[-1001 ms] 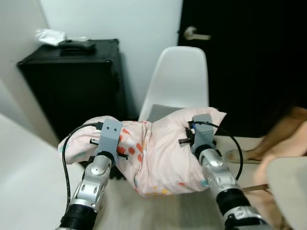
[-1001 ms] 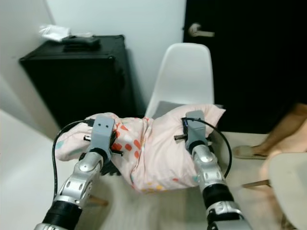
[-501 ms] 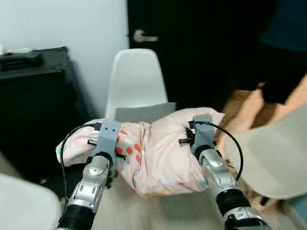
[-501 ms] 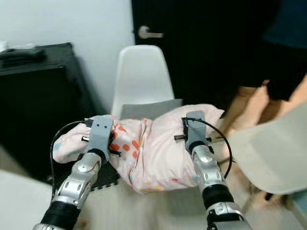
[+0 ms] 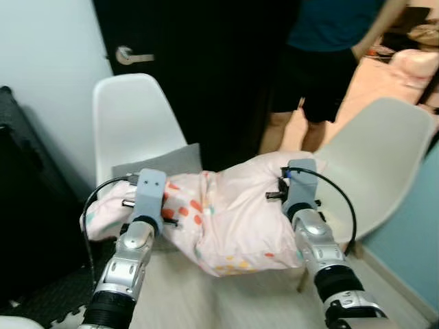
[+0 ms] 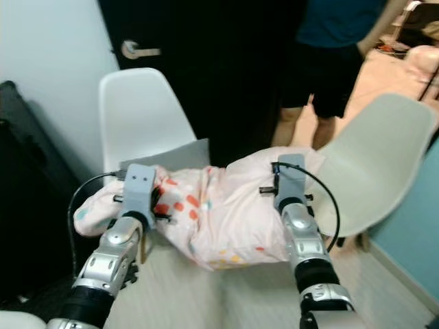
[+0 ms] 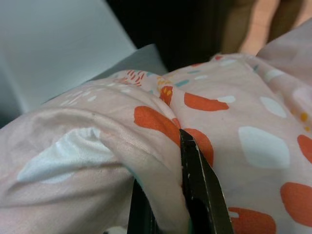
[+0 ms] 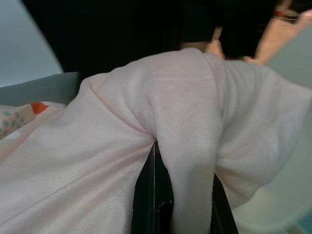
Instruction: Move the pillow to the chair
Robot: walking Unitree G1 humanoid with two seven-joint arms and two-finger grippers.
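Item 1, far left at 9 o'clock: black case [image 5: 20,205], upright against the pale wall; I log only its side.

Item 2, 10 o'clock: white chair [image 5: 134,120], shell back facing me, a grey seat pad [image 5: 161,159] on its seat. The dark door [image 5: 206,75] with a metal handle [image 5: 127,55] stands behind it.

Item 3, 8 o'clock: left pincer [image 7: 165,200], clamped on a fold of the pillow; in the left wrist view I see one black finger [image 7: 202,195] pressed against the orange-spotted cloth, the fabric bunched between both fingers.

Item 4, centre: pillow [image 5: 233,219], pale pink with orange and blue spots, held off the floor between my two arms, in front of the white chair's seat and lower than its back. Its left end hangs just beside the grey seat pad; its right end reaches toward the second chair.

Item 5, 4 o'clock: right pincer [image 8: 173,204], closed on a ridge of plain pink cloth at the pillow's right corner.

Item 6, 2 o'clock: second chair [image 5: 374,164], pale grey-white shell, near the pillow's right end.

Item 7, 1 o'clock: person [image 5: 326,62] in dark shorts and top, standing in the doorway, well apart from my arms.
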